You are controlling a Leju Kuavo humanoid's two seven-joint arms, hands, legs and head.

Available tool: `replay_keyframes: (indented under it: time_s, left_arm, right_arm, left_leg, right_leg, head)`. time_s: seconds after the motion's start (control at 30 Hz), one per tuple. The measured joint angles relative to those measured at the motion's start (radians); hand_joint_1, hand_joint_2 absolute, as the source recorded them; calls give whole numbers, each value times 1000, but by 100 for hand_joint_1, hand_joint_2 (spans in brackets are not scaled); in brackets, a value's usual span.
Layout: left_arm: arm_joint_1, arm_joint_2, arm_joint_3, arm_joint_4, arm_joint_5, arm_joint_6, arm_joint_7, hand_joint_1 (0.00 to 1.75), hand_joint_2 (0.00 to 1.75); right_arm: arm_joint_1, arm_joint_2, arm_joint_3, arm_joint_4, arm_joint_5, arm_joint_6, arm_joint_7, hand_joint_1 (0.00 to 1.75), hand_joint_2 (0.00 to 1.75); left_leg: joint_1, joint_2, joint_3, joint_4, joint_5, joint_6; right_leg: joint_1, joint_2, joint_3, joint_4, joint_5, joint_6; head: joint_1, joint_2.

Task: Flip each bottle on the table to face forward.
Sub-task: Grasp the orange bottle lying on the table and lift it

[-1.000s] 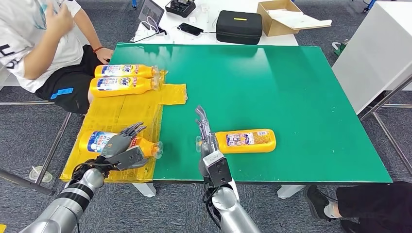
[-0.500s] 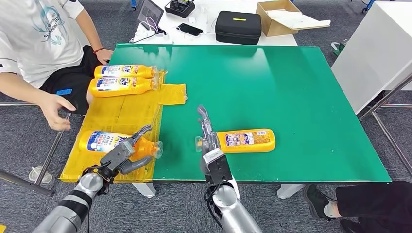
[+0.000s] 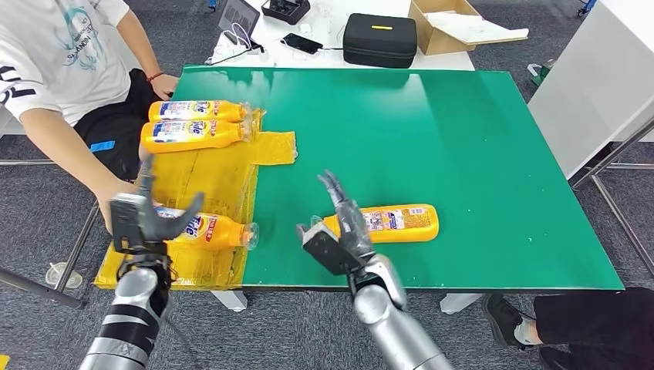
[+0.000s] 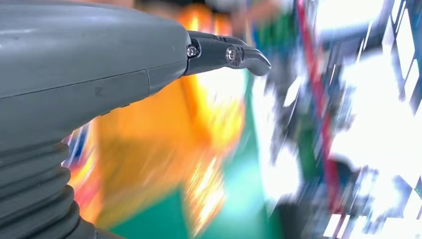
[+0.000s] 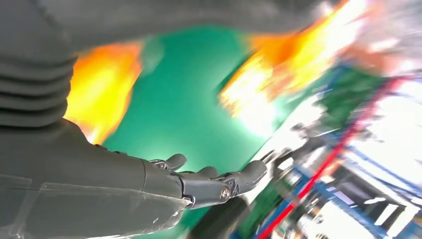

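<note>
Head view is showing the left hand point(image 3: 146, 220) lifting up off the near bottle point(image 3: 202, 230) it was resting on a moment ago, fingers spread and holding nothing. That bottle is lying on the yellow sheet point(image 3: 193, 173) near the front edge of the green surface point(image 3: 463, 139), and a person's hand point(image 3: 116, 202) is reaching in beside it. The right hand point(image 3: 339, 227) is turning open, holding nothing, beside the other bottle point(image 3: 389, 222), so that one looks next to flip.
</note>
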Motion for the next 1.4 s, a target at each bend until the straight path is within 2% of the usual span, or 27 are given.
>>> replay_keyframes:
  time_s: [0.1,0.23,0.37,0.5,0.7,1.03,1.2,1.4]
  left_arm:
    - [19,-27,93,-73,-16,47,0,0,175]
    - [47,-54,159,-119,-48,65,0,0,175]
    - [54,-69,182,-119,-63,57,0,0,175]
    - [48,-79,187,-104,-74,48,1,0,175]
    - [32,-85,188,-72,-82,37,1,0,175]
    - [10,-88,189,-40,-82,35,1,0,175]
    - [-5,-91,189,-21,-80,26,1,0,175]
    - [-37,-99,173,17,-70,15,1,0,175]
  right_arm:
    - [-52,-77,-23,12,88,80,98,0,175]
    - [-133,-187,-36,62,139,234,183,0,175]
    - [-190,-281,-37,108,143,310,204,0,175]
    - [-202,-333,-36,122,144,323,206,0,175]
    - [-204,-361,-23,145,131,368,202,0,175]
    - [-223,-373,-5,175,114,393,190,0,175]
    - [-239,-376,22,214,81,446,147,0,175]
    - [-282,-365,87,290,74,459,97,0,175]
  left_leg:
    - [-1,0,0,0,0,0]
    - [-1,-3,-1,1,0,1]
    - [-1,-3,-1,1,1,1]
    - [-1,-3,-1,1,0,1]
    - [0,-2,-1,1,0,1]
    - [0,-2,-1,1,1,1]
    - [0,-2,-1,1,1,1]
    - [0,-3,-1,1,1,1]
  right_leg:
    - [-1,0,0,0,0,0]
    - [-1,-1,0,0,0,1]
    - [-1,-1,0,0,0,1]
    - [-1,-1,-1,0,0,1]
    - [0,0,-1,0,0,1]
    - [0,0,0,0,1,1]
    - [0,0,0,0,1,1]
    - [0,0,0,0,1,1]
  head:
    - [0,0]
    - [0,0]
    - [0,0]
    - [0,0]
    - [0,0]
    - [0,0]
    - [0,0]
    - [0,0]
